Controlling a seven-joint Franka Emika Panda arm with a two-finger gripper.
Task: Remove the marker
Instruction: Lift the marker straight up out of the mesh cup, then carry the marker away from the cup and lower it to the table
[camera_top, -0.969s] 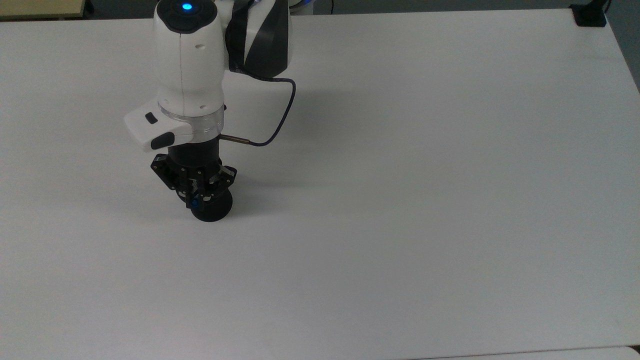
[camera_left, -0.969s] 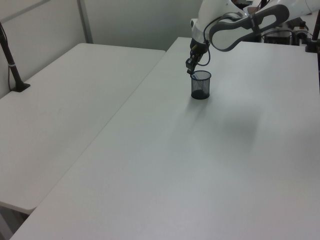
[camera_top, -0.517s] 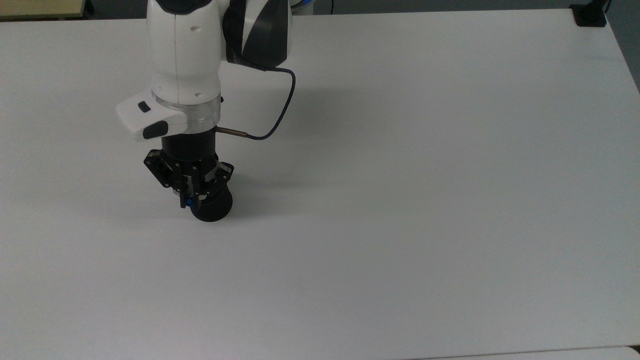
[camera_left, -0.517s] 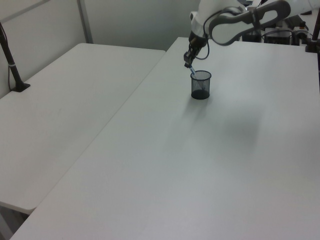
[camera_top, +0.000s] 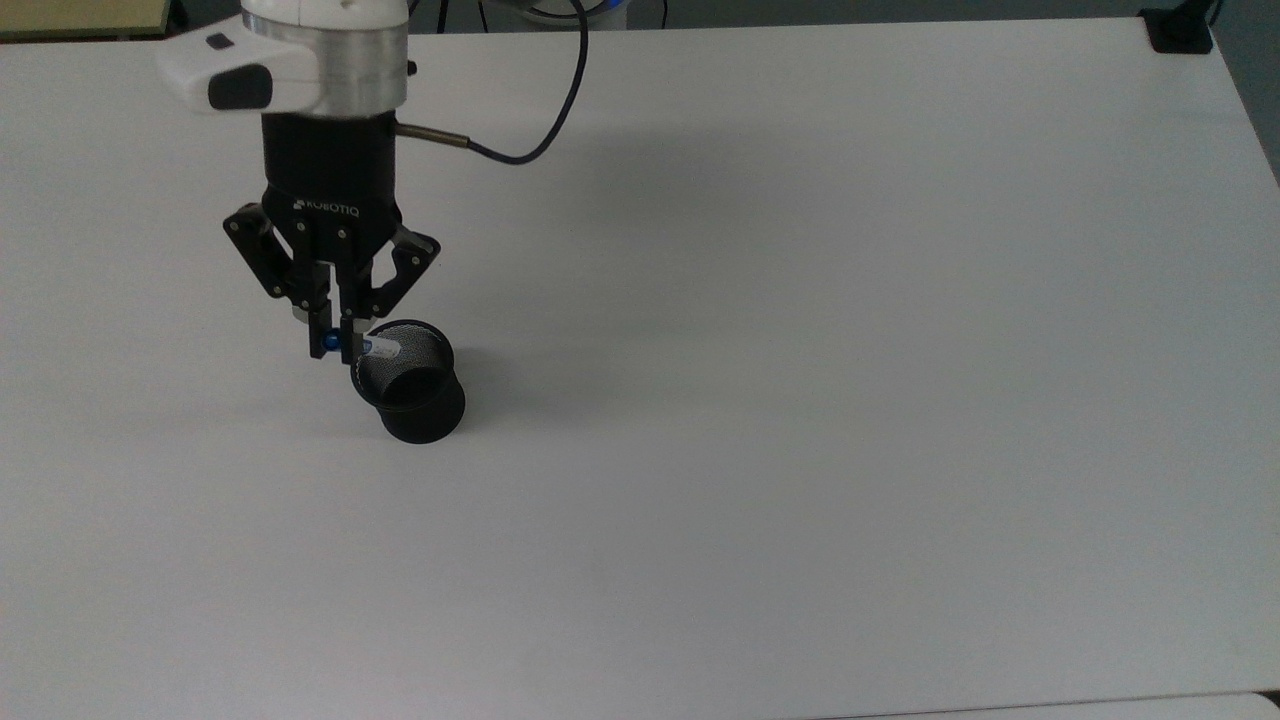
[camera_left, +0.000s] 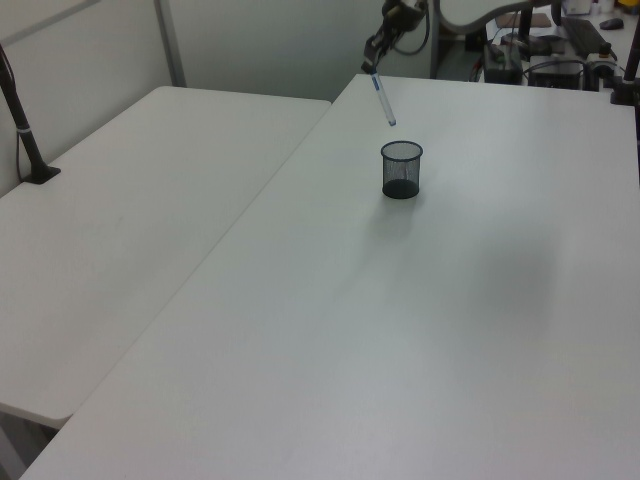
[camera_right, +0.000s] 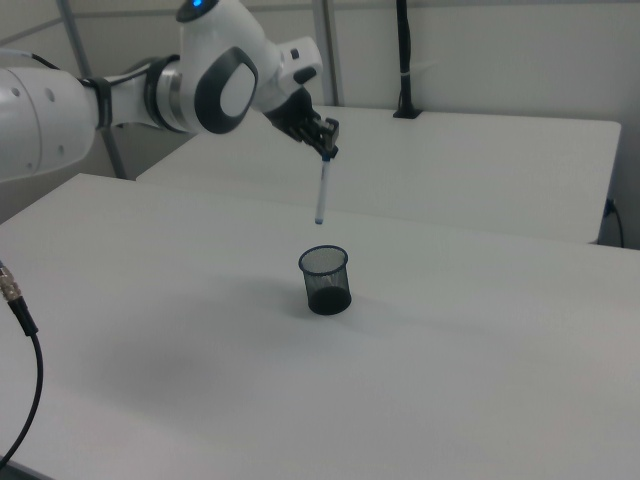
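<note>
Mesh cup (camera_right: 326, 280) and marker (camera_right: 321, 196) are seen apart in the right view, overlapped in the top view. Gripper (camera_right: 326, 152) is clamped on the marker's upper end, held above the cup.

1. Light even, fairly bright, diffuse, from overhead; no hard glare on white table (camera_top: 800, 400).
2. Soft shadows: faint dark patch to the top view's right of mesh cup (camera_top: 408, 385); broad vague arm shadow on table in right view.
3. Top view slightly bluish-grey, a bit grainy.
4. Left & right views softer, fine detail mushy.
</note>
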